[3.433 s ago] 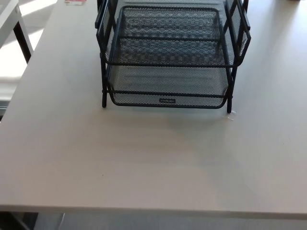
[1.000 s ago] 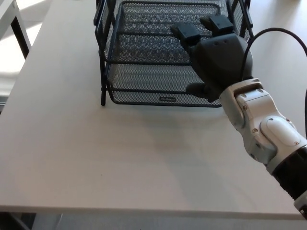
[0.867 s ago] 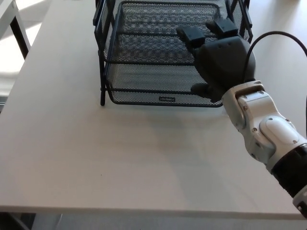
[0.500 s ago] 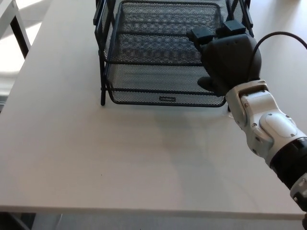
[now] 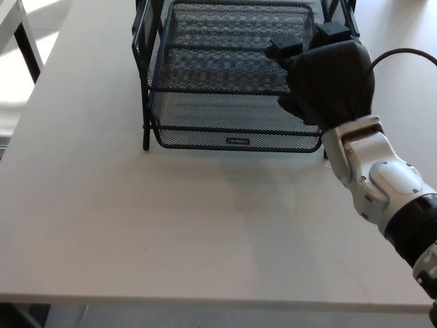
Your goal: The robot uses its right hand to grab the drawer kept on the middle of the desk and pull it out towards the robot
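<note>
Pale grey desk (image 5: pixel 171 225) fills most of the head view, with a strip of bright floor and a dark table leg at the upper left. At the far middle of the desk stands a black wire-mesh rack (image 5: pixel 145 102) of stacked trays, and its lowest drawer (image 5: pixel 225 123) sits in the frame with its labelled front edge facing the robot. The right hand (image 5: pixel 329 82) is over the rack's right front corner, covering the right end of the drawer's front rail. Its two fingers (image 5: pixel 283 49) point away from the robot, spread a little apart, their tips over the mesh of the tray above the drawer. The thumb lies lower, near the drawer's front rim. Whether the fingers actually grip any wire cannot be told from here. A black cable arcs from behind the hand off the right edge of the view.
</note>
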### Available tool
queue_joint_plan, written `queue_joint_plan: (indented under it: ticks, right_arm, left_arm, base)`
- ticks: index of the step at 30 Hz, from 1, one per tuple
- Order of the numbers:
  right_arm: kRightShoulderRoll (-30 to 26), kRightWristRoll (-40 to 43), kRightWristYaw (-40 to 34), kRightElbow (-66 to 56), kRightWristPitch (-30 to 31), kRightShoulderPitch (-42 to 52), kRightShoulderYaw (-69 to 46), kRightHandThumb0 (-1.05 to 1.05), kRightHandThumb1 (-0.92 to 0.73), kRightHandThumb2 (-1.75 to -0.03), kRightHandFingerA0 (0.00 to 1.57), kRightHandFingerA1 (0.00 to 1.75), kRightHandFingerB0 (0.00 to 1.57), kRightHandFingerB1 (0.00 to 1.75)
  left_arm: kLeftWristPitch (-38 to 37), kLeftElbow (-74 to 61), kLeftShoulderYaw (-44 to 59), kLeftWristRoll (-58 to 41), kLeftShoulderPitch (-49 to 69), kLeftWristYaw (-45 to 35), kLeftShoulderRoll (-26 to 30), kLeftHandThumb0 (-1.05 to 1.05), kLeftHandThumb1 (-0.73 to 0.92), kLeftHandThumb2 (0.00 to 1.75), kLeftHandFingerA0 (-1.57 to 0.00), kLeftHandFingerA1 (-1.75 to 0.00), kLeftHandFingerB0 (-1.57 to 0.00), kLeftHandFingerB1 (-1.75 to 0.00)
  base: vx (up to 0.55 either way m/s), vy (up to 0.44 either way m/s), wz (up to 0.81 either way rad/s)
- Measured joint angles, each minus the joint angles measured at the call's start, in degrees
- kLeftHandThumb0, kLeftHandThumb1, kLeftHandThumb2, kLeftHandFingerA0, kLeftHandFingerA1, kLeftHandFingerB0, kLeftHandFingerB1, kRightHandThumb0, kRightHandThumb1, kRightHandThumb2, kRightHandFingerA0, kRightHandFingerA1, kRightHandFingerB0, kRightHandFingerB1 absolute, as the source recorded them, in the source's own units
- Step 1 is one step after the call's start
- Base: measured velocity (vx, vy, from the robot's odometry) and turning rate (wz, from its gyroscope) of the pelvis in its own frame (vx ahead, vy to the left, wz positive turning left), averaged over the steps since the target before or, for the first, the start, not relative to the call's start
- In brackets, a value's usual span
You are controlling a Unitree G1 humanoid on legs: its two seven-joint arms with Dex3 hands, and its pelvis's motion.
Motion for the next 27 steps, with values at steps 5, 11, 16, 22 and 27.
queue_joint_plan:
  ticks: [5, 11, 16, 22, 27]
  right_arm:
    - [-0.16, -0.4, -3.69, 0.35, -0.92, 0.21, 0.72, -0.46, -0.54, -0.58, 0.89, 1.28, 0.87, 0.88]
    - [-0.69, -1.27, -8.08, -0.2, -2.15, 1.14, 1.83, -0.46, -0.54, -0.56, 0.9, 1.21, 0.85, 0.8]
    - [-2.09, -2.0, -11.89, -2.68, -3.12, 3.46, 2.4, -0.49, -0.55, -0.57, 0.92, 1.09, 0.88, 0.72]
    - [-5.41, -3.42, -16.32, -8.48, -4.45, 8.39, 2.95, -0.51, -0.54, -0.57, 0.9, 1.14, 0.9, 0.7]
    - [-9.42, -4.97, -19.88, -15.32, -6.23, 13.64, 3.3, -0.48, -0.53, -0.56, 0.91, 1.1, 0.93, 0.68]
  left_arm:
    - [0.0, 0.0, 0.03, 0.0, -0.06, 0.0, 0.01, -0.45, 0.57, 0.57, -0.66, -0.93, -0.66, -0.62]
    - [-0.01, 0.57, 0.01, 0.02, -0.58, 0.01, 0.01, -0.46, 0.58, 0.57, -0.65, -0.92, -0.66, -0.62]
    - [-0.05, 1.12, 0.0, 0.03, -0.96, 0.05, 0.01, -0.46, 0.58, 0.57, -0.66, -0.93, -0.67, -0.64]
    - [-0.07, 0.82, 0.08, 0.04, -0.6, 0.07, 0.03, -0.47, 0.57, 0.57, -0.64, -0.94, -0.67, -0.65]
    - [-0.46, 1.18, 0.02, 0.19, -1.0, 0.18, 0.05, -0.46, 0.57, 0.56, -0.65, -0.93, -0.66, -0.64]
  base:
    - [0.0, 0.0, 0.0]
    - [0.0, 0.0, 0.0]
    - [0.0, 0.0, 0.0]
    - [0.0, 0.0, 0.0]
    - [0.0, 0.0, 0.0]
